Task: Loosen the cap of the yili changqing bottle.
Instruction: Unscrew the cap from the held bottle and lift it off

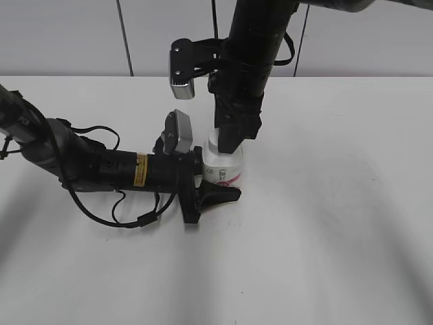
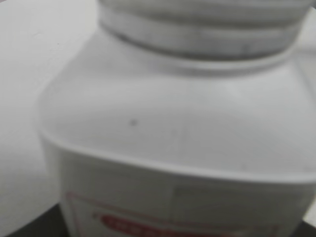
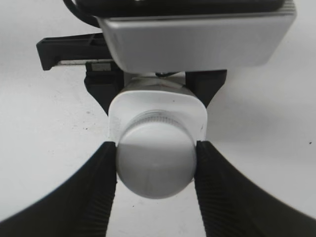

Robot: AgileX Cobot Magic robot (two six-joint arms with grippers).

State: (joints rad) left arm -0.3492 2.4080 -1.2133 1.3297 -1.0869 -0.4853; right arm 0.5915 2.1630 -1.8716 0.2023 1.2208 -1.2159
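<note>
Exterior view: the yili changqing bottle (image 1: 224, 169) is standing upright near the middle of the white desk (image 1: 338, 203). The left arm is lying low across the desk, coming in from 9 o'clock, and the left gripper (image 1: 218, 181) is bracketing the bottle's body; one dark finger (image 1: 220, 195) is showing along the bottle's near side at about 6 o'clock. The right arm is dropping in from 12 o'clock, and the right gripper (image 1: 226, 139) is sitting over the bottle's top, hiding part of the cap in this view.

Right wrist view, looking straight down: the cap (image 3: 155, 158) is sitting on the bottle's neck, with the squarish white shoulders (image 3: 158, 106) spreading out beneath it. The right gripper (image 3: 156, 163) is clamping the cap, its ribbed black pads (image 3: 106, 173) pressing the cap's rim at 9 and 3 o'clock. The left gripper's black fingers (image 3: 101, 94) are flanking the bottle's shoulders on both sides, touching or just beside them, so those jaws are grasping the body. The left wrist camera housing (image 3: 197, 39) is filling the frame at 12 o'clock.

Left wrist view: the bottle (image 2: 173, 148) is filling the frame, blurred. Its threaded neck is running along 12 o'clock and the red edge of the label (image 2: 148, 222) is showing at 6 o'clock. Dark fingertips are showing here at the bottom left and bottom right corners.
</note>
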